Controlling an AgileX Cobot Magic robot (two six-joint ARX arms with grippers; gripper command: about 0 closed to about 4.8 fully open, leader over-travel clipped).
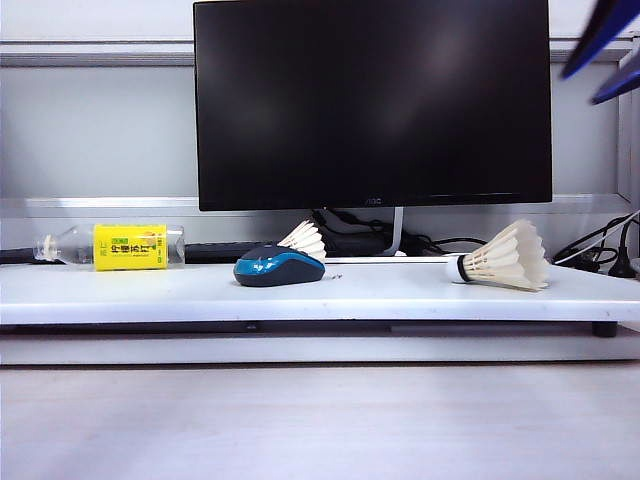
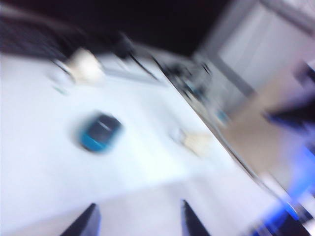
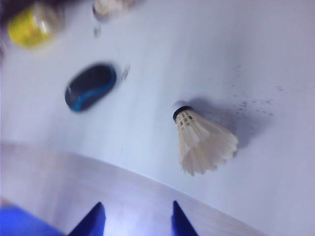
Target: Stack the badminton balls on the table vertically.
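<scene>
The task is at its opening step: both arms are on the approach and neither shuttlecock has been touched. Taking the blue-black mouse (image 1: pixel 279 267) as landmark on the white table (image 1: pixel 150 295), one shuttlecock (image 1: pixel 304 240) lies just behind it, mostly hidden, with only its feather skirt showing above the mouse's back. The other shuttlecock (image 1: pixel 505 258) lies on its side well to the right of the mouse, cork tip pointing toward the mouse and skirt flaring away. A bottle with a yellow label (image 1: pixel 128 247) lies on its side well to the left of the mouse, and the dark monitor (image 1: pixel 372 100) stands behind it.

The right gripper (image 3: pixel 137 219) hangs above the table edge, near the right-hand shuttlecock (image 3: pixel 203 139) and apart from it; its two dark fingertips stand apart with nothing between them. The left gripper (image 2: pixel 138 221) hovers over the front of the table on the near side of the mouse (image 2: pixel 100 132), its view smeared, fingertips likewise spread and empty.

Judged from this, the next move calls for the right gripper to descend on the right-hand shuttlecock and close lightly on the cork end rather than the fragile feathers, so it can be turned upright. The left arm would then need to reach behind the mouse for the hidden one without knocking the mouse
</scene>
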